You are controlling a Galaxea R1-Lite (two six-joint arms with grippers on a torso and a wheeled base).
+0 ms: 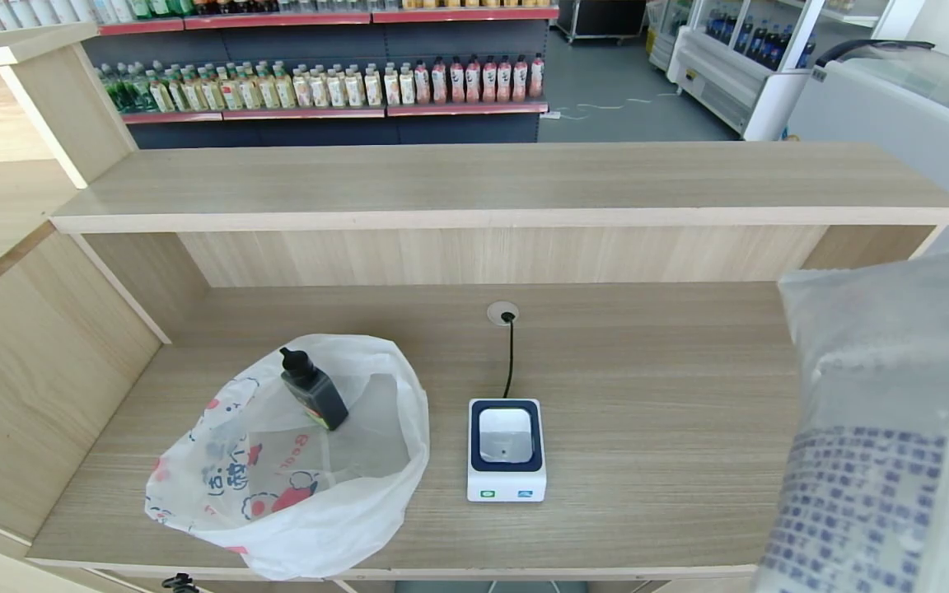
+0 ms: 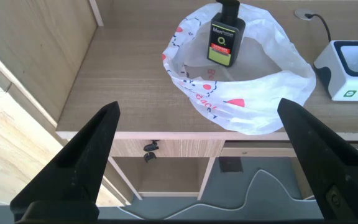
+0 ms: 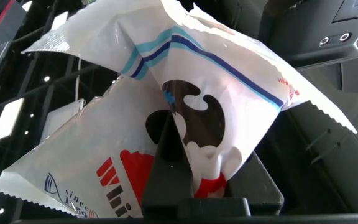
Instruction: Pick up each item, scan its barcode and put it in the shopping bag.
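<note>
Item, step in hand — pick-up: my right gripper [image 3: 185, 168] is clenching a white packet [image 3: 216, 68], not yet scanned. Next, I judge, its barcode is needing to face the scanner [image 1: 506, 449]. My left gripper [image 2: 199, 104] is hanging spread wide, holding nothing, off the counter [image 1: 672, 428] edge. Shopping bag [image 1: 293, 527] is sitting just beside the scanner, bottle [image 1: 315, 391] inside — bare counter is lying on the scanner's right
</note>
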